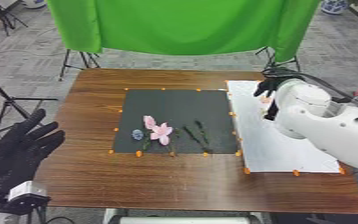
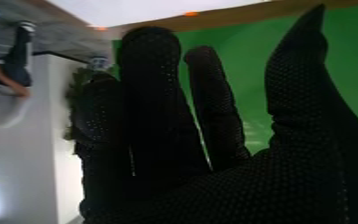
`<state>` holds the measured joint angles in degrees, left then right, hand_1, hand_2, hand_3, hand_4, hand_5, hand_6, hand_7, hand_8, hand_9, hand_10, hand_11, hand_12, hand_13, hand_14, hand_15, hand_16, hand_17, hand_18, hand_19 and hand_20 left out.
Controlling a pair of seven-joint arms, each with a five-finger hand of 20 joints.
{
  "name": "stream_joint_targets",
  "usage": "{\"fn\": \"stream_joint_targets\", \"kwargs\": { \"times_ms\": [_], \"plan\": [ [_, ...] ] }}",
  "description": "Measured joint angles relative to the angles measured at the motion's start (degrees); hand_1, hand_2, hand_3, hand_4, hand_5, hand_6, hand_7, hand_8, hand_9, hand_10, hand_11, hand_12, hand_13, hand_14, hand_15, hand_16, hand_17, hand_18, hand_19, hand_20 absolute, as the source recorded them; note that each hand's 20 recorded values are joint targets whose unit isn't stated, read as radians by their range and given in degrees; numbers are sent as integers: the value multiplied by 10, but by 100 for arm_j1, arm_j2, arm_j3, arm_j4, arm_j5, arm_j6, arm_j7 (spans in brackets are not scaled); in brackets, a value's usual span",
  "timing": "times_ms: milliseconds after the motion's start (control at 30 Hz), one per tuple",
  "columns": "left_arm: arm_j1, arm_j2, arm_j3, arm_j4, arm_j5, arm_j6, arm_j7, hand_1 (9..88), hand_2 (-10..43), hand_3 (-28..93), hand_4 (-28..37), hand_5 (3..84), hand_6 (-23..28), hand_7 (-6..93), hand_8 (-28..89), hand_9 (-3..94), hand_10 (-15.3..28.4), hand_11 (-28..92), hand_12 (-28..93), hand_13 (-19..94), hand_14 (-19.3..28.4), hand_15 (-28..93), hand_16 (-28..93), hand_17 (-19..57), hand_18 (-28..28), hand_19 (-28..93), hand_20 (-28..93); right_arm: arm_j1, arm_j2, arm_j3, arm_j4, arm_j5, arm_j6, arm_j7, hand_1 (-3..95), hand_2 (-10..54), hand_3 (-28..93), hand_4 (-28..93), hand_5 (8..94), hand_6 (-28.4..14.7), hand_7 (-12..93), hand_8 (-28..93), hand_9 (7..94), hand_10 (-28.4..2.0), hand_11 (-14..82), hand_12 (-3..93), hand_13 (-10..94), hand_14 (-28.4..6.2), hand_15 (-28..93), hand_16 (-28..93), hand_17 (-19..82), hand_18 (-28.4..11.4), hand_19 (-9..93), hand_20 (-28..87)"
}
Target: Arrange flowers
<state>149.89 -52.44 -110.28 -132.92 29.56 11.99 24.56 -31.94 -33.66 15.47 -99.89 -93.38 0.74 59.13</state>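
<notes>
The left hand (image 1: 14, 157), fingers extended, holds nothing at the table's left side. Pink flowers (image 1: 161, 132) and dark green stems (image 1: 193, 139) lie on the black mat (image 1: 158, 105). The right hand (image 1: 273, 84), its fingers nearly straight, hovers empty near the white mat's (image 1: 282, 160) far end.

A brown wooden table (image 1: 82, 175) stands on a grey floor (image 1: 38, 57). On it lie a dark mat (image 1: 158, 105) and, at the right of this mat, a white sheet (image 1: 291, 162). Small orange pieces (image 1: 139, 153) are placed along the edges of both. Beyond the far edge of the table hangs a green cloth (image 1: 175, 25), with thin black legs (image 1: 66, 62) under its lower corners. To the left of the table there is a black stand (image 1: 10, 100). At the far right, on the floor, is a blue and white round thing (image 1: 334, 6). The right wrist view shows also a pale wall (image 2: 35, 145).
</notes>
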Motion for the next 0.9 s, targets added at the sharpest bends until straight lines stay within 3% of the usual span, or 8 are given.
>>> {"fn": "stream_joint_targets", "kwargs": {
  "times_ms": [333,900],
  "plan": [
    [-25,4,38,8,-26,8,91,288,55,615,-195,368,94,69,-61,332,205,252,124,223,284,549,-108,-57,284,528,58,-267,-49,157,212,157,-4,3,343,-21,761,-216,573,-39,178,-107,643,-190,157,142,758,-98,674,112,556,-148,932,215],
    [-178,67,136,82,-34,-1,76,288,56,616,-197,368,95,69,-62,332,204,252,125,223,284,549,-108,-57,284,529,56,-504,-470,90,603,152,-104,12,352,-21,763,-219,570,-34,177,-108,648,-188,159,143,758,-95,674,118,556,-149,932,219]
  ]
}}
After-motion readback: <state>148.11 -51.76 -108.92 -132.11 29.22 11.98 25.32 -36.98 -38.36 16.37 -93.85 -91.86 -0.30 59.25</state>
